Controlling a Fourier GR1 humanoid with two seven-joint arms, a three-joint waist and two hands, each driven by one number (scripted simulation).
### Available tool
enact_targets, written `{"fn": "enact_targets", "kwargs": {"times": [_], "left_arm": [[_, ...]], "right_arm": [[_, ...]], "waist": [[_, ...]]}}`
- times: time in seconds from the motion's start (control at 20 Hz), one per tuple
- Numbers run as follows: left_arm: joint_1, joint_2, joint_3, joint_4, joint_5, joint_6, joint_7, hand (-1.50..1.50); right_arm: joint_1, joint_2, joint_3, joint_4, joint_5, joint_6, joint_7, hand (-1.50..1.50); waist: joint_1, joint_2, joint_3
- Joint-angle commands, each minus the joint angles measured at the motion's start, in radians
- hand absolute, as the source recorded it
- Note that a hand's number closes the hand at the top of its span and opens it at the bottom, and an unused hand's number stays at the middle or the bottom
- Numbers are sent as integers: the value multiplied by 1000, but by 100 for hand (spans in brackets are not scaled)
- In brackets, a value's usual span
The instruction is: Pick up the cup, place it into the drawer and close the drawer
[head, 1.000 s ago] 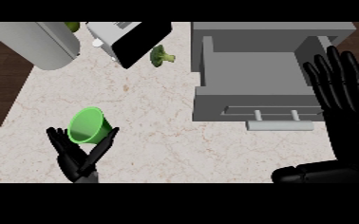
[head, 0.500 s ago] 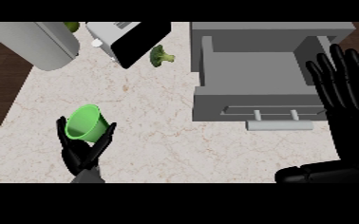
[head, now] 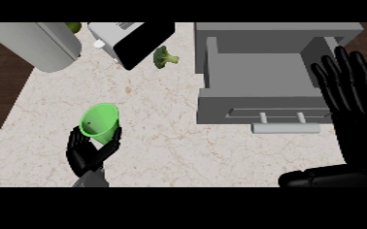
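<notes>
Left robot hand (head: pixel 87 151) - fingers and thumb curled round the lower part of the green cup (head: pixel 99 119), gripping it. The cup is tilted, its open mouth turned up and away from the hand so the inside shows. It sits over the front-left part of the bench (head: pixel 165 140), well in from the left edge; whether its base is clear of the surface cannot be told.

The grey drawer (head: pixel 267 106) stands pulled open at the bench's right side, well apart from the cup. Its pale bar handle (head: pixel 283 118) is on the front wall, facing the near edge.

Right robot hand (head: pixel 345 94) - open, fingers straight and pointing up, resting at the right edge, beside the drawer's right wall.

A broccoli floret (head: pixel 165 57) lies toward the back edge, just left of the drawer. A black-and-white appliance (head: pixel 132 40) sits further left, and a grey cylinder (head: pixel 39 46) is at the back-left corner.
</notes>
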Motion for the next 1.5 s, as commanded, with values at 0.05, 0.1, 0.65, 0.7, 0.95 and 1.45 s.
{"fn": "enact_targets", "kwargs": {"times": [0.05, 0.1, 0.65, 0.7, 0.95, 1.45], "left_arm": [[-37, 109, -86, 27, -90, -161, 19, 150], [-43, 88, -147, -5, -121, -177, 76, 150], [-58, 182, -213, -132, -174, -404, 107, 150], [-57, 123, -252, -157, -197, -375, 98, 150], [-76, 185, -280, -342, -207, -344, 276, 150], [-85, 119, -342, -817, -181, -156, 663, 150]], "right_arm": [[-5, -4, -5, -8, -2, 3, -5, -150], [18, 9, 16, 10, 17, 5, -25, -150], [8, 6, 12, 8, 5, 8, -10, -150], [-9, -22, -48, 82, -19, 34, -62, -150], [4, -8, -13, 21, -7, 14, -8, -150], [57, -1, -11, -9, -2, 23, -24, -150]], "waist": [[-10, 2, -1], [-8, 0, 1], [9, -3, 1], [11, -2, 2], [7, -4, 2], [6, -4, 1]]}}
